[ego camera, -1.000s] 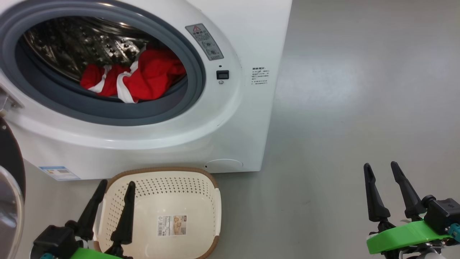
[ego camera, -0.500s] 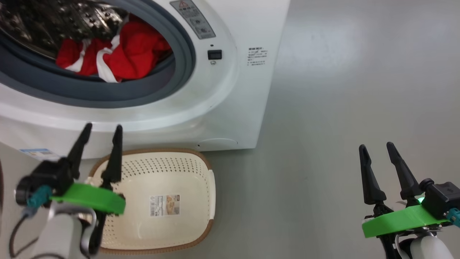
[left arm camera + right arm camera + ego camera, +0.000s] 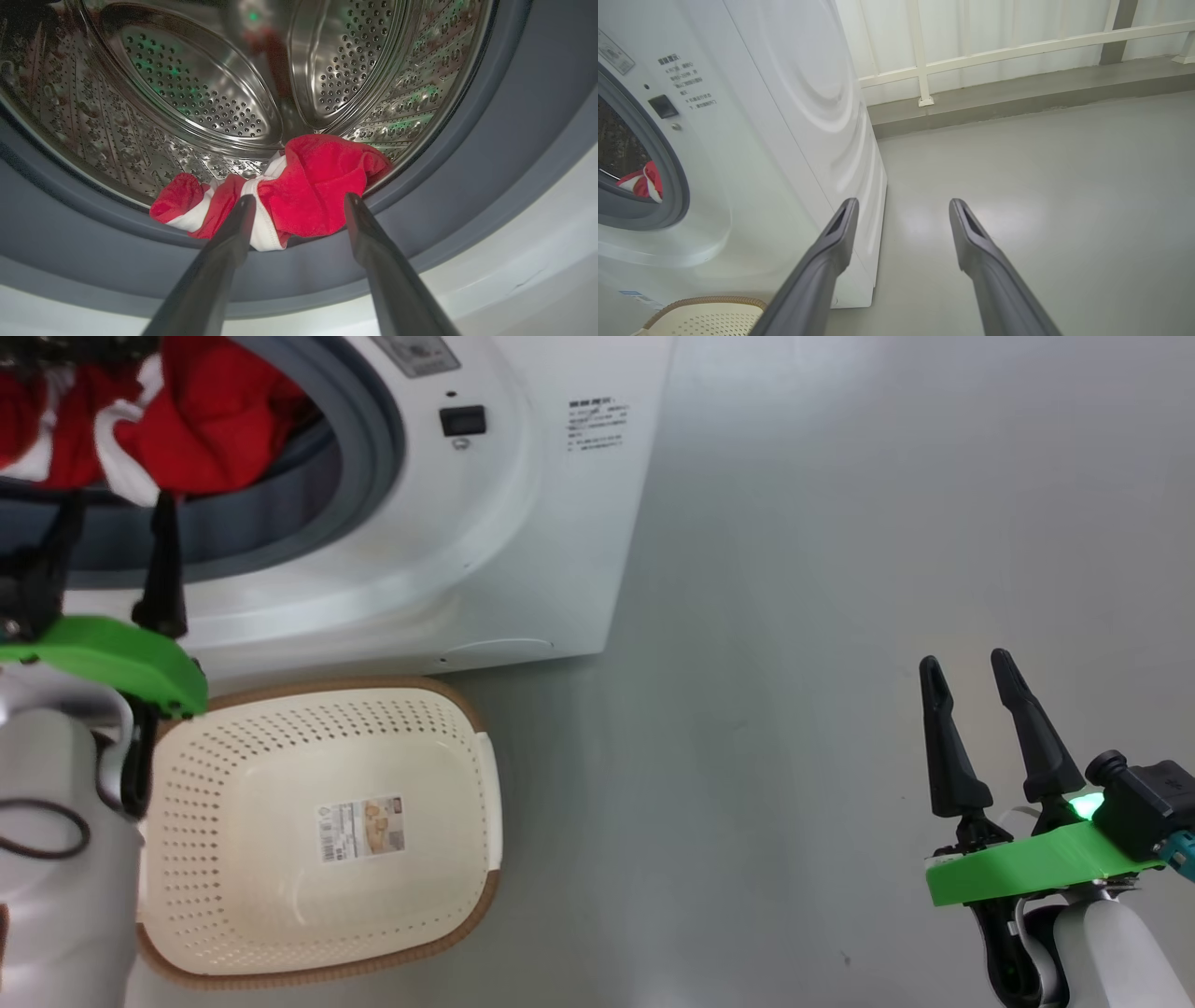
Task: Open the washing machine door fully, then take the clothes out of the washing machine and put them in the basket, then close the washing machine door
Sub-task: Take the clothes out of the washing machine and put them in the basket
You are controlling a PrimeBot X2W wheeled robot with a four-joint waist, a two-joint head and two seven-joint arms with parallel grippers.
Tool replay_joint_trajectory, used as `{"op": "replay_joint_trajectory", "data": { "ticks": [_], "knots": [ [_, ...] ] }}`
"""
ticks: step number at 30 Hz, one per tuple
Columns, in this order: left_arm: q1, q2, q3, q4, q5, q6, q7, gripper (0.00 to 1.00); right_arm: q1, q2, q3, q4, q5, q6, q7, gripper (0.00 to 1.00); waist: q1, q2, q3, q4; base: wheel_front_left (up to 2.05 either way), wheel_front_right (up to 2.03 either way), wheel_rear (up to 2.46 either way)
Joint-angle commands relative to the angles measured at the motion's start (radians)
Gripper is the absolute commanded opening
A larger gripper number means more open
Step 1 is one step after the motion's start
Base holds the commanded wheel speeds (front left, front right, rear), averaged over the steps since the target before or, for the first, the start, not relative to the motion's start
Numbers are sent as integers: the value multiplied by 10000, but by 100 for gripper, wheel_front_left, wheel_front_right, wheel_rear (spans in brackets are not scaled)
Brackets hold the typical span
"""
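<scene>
The white washing machine (image 3: 523, 523) stands with its drum mouth uncovered; the washing machine door is out of view. The clothes (image 3: 322, 172), red with white trim, lie bunched at the front lip of the steel drum (image 3: 187, 93), against the grey gasket (image 3: 514, 116). My left gripper (image 3: 300, 198) is open just outside the mouth, pointing at the clothes without touching them; it is at the far left of the head view (image 3: 119, 504). The cream basket (image 3: 467, 896) sits on the floor below it. My right gripper (image 3: 964, 661) hangs open over bare floor, holding nothing.
The grey floor (image 3: 840, 523) spreads to the right of the machine. In the right wrist view a white railed wall (image 3: 994, 56) runs along the back, behind the machine's side panel (image 3: 808, 93). The basket's rim (image 3: 705, 301) shows at that view's bottom left.
My left gripper has moved from over the basket to the drum mouth, staying open. The head camera has turned right and down. The right gripper has barely moved.
</scene>
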Motion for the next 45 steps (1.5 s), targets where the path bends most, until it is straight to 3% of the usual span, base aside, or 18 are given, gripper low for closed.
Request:
{"op": "replay_joint_trajectory", "data": {
  "ticks": [1, 17, 31, 32, 34, 36, 45],
  "knots": [
    [-486, 549, 244, 144, 135, 30, -46, 100, -213, -38, 280, -287, 156, 65, -65, 100, 0, -1, 397, -364, 0, 0, 0],
    [-3192, 1267, -30, 2425, 677, 396, -46, 100, -720, -38, 640, -453, 472, 65, -65, 100, 0, -1, 1477, -813, 0, 0, 0],
    [-4102, 1617, -573, 3956, 979, 286, -46, 100, -980, -38, 664, -477, 594, 65, -65, 100, 0, -1, 1972, -1212, 0, 0, 0],
    [-4136, 1620, -607, 4022, 986, 277, -46, 96, -984, -38, 668, -476, 603, 65, -65, 100, 0, -1, 1970, -1221, 0, 0, 0],
    [-4193, 1618, -659, 4133, 987, 264, -46, 39, -991, -38, 675, -486, 620, 65, -65, 100, 0, -1, 1957, -1229, 0, 0, 0],
    [-4244, 1604, -709, 4232, 989, 265, -46, 0, -1004, -38, 688, -495, 629, 65, -65, 100, 0, -1, 1940, -1236, 0, 0, 0],
    [-4225, 1440, -745, 4109, 807, 258, -46, 0, -1004, -37, 648, -471, 602, 65, -65, 100, 0, -1, 1755, -1151, 0, 0, 0]
  ]
}}
